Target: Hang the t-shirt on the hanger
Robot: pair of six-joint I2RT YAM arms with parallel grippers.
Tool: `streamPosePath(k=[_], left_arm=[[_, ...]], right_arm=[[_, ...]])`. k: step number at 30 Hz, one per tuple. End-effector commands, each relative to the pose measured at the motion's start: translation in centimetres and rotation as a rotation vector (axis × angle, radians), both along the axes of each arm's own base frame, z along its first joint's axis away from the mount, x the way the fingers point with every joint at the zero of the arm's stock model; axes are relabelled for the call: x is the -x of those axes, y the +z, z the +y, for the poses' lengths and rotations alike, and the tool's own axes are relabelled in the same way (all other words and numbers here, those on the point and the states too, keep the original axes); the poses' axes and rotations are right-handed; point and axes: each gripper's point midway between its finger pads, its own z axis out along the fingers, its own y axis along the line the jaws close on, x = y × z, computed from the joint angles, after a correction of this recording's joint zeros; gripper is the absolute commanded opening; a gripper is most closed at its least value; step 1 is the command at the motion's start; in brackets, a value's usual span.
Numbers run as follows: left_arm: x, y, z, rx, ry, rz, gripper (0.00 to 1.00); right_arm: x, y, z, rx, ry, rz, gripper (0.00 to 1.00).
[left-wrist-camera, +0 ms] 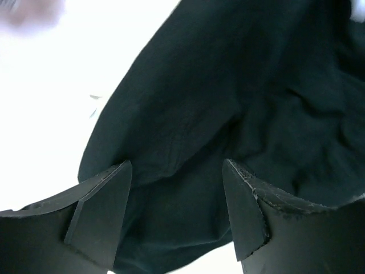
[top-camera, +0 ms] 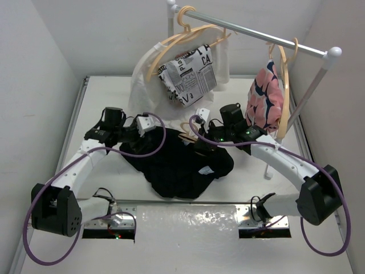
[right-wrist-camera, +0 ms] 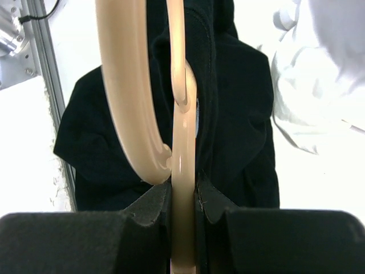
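Note:
The black t-shirt lies crumpled on the white table, its small white label facing up. My right gripper is at the shirt's far edge and is shut on a pale tan hanger. In the right wrist view the hanger's stem is pinched between the pads, with the hook curving left over the black fabric. My left gripper is at the shirt's left edge. In the left wrist view its fingers are wide apart with black fabric below and between them.
A clothes rack's rail crosses the back with several tan hangers. A white newsprint garment and a pink-and-navy garment hang from it. A white cloth hangs at the back left. The rack's post stands at the right.

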Motion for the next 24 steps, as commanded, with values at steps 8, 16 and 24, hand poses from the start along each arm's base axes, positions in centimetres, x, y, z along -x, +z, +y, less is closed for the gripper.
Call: streamPosePath(k=[8, 16, 24], left_arm=[[-5.4, 0.5, 0.0, 0.094, 0.399, -0.035, 0.63], [-6.2, -1.9, -1.1, 0.112, 0.417, 0.058, 0.39], [-7.5, 0.8, 2.2, 0.103, 0.524, -0.037, 0.00]], right_arm=[[-1.0, 4.2, 1.7, -0.124, -0.023, -0.064, 0.00], [-0.8, 4.3, 1.9, -0.135, -0.021, -0.056, 0.00], [-0.9, 2.8, 1.0, -0.066, -0.051, -0.040, 0.00]])
